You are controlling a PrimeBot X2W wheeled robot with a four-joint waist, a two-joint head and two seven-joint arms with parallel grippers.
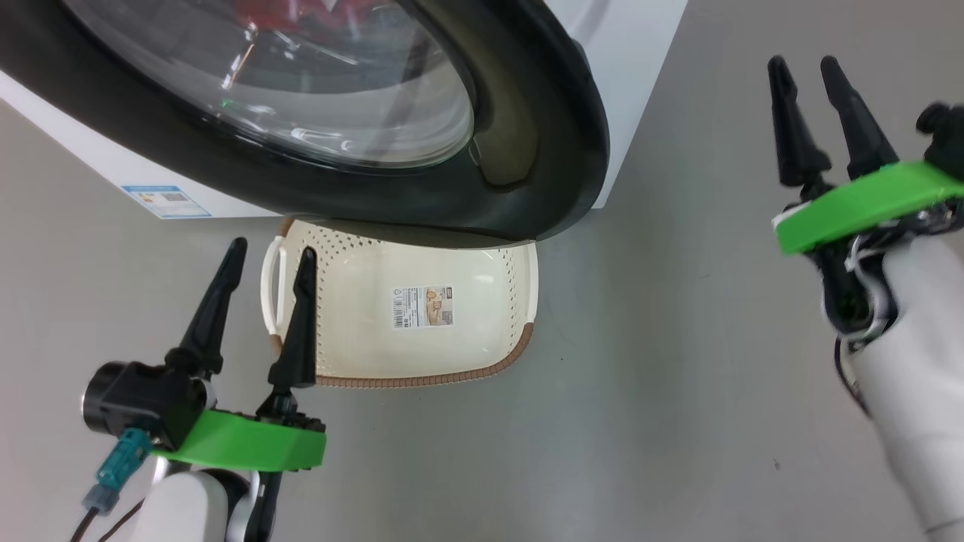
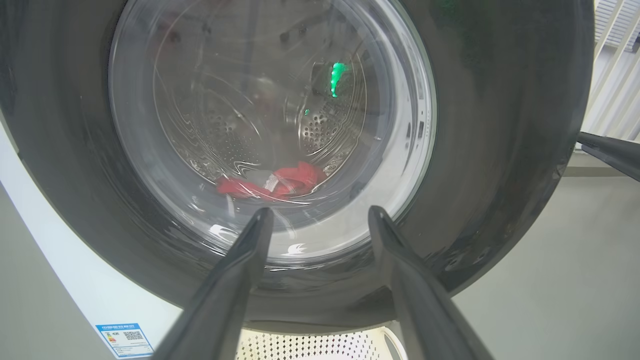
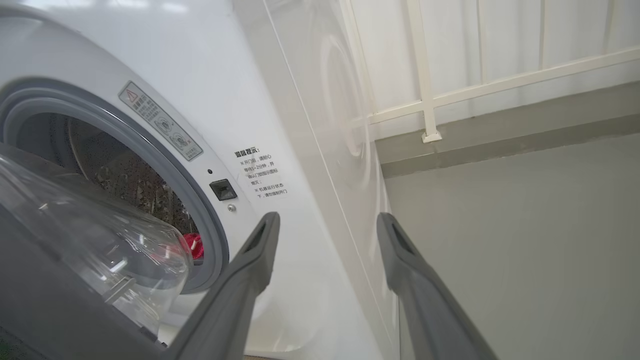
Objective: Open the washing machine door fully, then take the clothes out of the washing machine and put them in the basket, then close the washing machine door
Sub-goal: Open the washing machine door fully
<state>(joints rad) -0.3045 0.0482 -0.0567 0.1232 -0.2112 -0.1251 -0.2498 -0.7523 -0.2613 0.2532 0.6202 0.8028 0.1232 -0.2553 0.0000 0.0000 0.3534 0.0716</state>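
The washing machine door (image 1: 542, 150), black-rimmed with a clear glass bowl, stands partly ajar from the white washing machine (image 1: 633, 45). Red clothes (image 2: 272, 182) lie in the steel drum, seen through the glass, and again past the grey rubber ring as clothes (image 3: 192, 245). The cream basket (image 1: 354, 331) sits on the floor under the door, with nothing in it. My left gripper (image 1: 272, 250) is open in front of the door (image 2: 500, 125), over the basket's left side. My right gripper (image 1: 803, 64) is open, to the right of the machine, holding nothing.
Grey floor spreads around the machine. A white railing (image 3: 425, 75) and wall stand behind the machine's right side. The door latch socket (image 3: 222, 189) shows on the machine front (image 3: 210, 75). One finger of my right gripper (image 2: 607, 152) reaches in at the edge of the left wrist view.
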